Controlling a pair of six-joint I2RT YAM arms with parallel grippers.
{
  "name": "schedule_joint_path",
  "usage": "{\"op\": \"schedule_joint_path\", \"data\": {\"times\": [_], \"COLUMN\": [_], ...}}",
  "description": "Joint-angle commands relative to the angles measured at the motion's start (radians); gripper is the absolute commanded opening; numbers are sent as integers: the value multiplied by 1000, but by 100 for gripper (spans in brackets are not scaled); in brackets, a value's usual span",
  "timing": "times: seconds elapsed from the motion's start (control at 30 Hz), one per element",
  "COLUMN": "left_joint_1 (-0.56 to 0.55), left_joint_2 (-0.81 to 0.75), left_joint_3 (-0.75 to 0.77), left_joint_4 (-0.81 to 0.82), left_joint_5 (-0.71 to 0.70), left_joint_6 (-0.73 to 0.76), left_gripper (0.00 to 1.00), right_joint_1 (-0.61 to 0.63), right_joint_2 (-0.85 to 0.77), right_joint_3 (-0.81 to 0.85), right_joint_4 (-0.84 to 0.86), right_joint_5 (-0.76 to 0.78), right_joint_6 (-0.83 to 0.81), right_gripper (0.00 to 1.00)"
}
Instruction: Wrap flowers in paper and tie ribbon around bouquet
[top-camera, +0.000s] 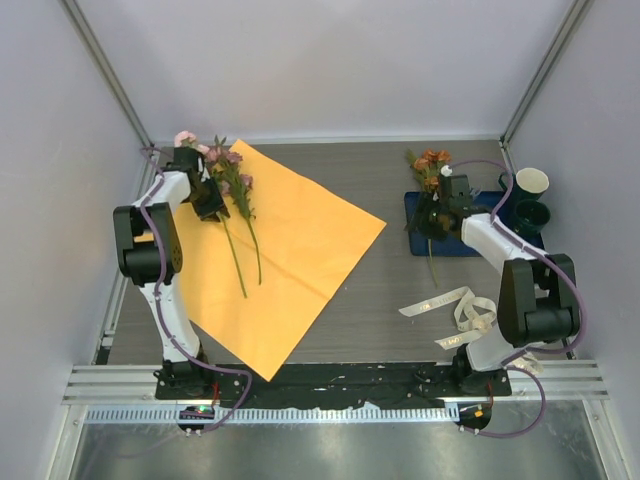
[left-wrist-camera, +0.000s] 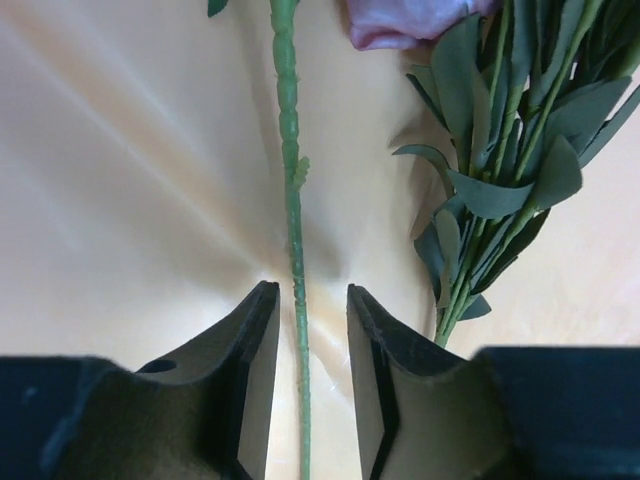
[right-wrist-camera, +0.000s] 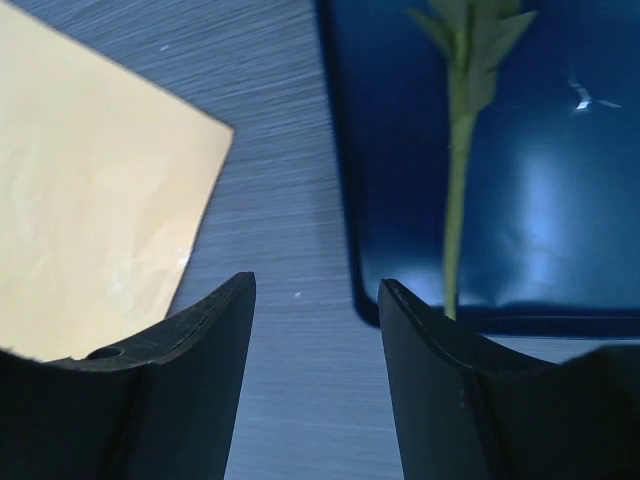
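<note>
Pale walls close in a grey wood-grain desk, and the landmark on it is the big orange paper, lying flat and turned like a diamond on the left half. The pink flowers lie on the paper's far-left part, blooms at or just over its far edge and thin stems pointing in toward its middle.

The left hand hangs low over that part of the paper. Its jaws are slightly parted, and one green stem runs up between them with a gap on each side, so nothing is pinched. A leafy sprig lies just beside that stem on the sheet.

Off the paper's right corner sits a blue tray with the orange-brown flowers. The right hand hovers at the tray's paper-side edge, jaws spread and empty. The tray stem lies outside the gap, on the side away from the paper. The cream ribbon curls on the desk, nearer than the tray and well apart from the paper.

I judge the step to be laying stems on the sheet. To do it well, the left hand should rise straight up so neither finger drags the stem or rucks the paper. The right hand should shift away from the paper until the stem sits centred, then close low on the bare stalk, not the leaves. Those flowers belong alongside the pink ones, blooms at the same edge.
</note>
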Motion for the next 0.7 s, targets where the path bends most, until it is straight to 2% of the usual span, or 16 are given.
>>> {"op": "schedule_joint_path", "data": {"times": [0.0, 0.1, 0.17, 0.3, 0.5, 0.57, 0.67], "left_joint_1": [3, -5, -19, -75, -259, -269, -272], "left_joint_2": [-63, -156, -215, -435, -701, -807, -936], "left_joint_3": [36, -16, -48, -135, -356, -454, -543], "left_joint_4": [-46, -54, -51, -37, 22, 36, 39], "left_joint_5": [-55, -66, -72, -55, -32, -23, -14], "left_joint_6": [-18, -49, -69, -115, -181, -199, -235], "left_gripper": [41, 52, 54, 61, 62, 62, 62], "right_joint_1": [-28, -68, -94, -116, -120, -120, -120], "right_joint_2": [57, 115, 138, 187, 252, 258, 264], "right_joint_3": [95, 126, 139, 170, 186, 173, 169], "right_joint_4": [-32, -43, -45, -57, -42, -29, -8], "right_joint_5": [137, 189, 194, 231, 163, 139, 73], "right_joint_6": [-39, -73, -99, -145, -168, -171, -170], "right_gripper": [59, 59, 59, 56, 45, 43, 33]}}
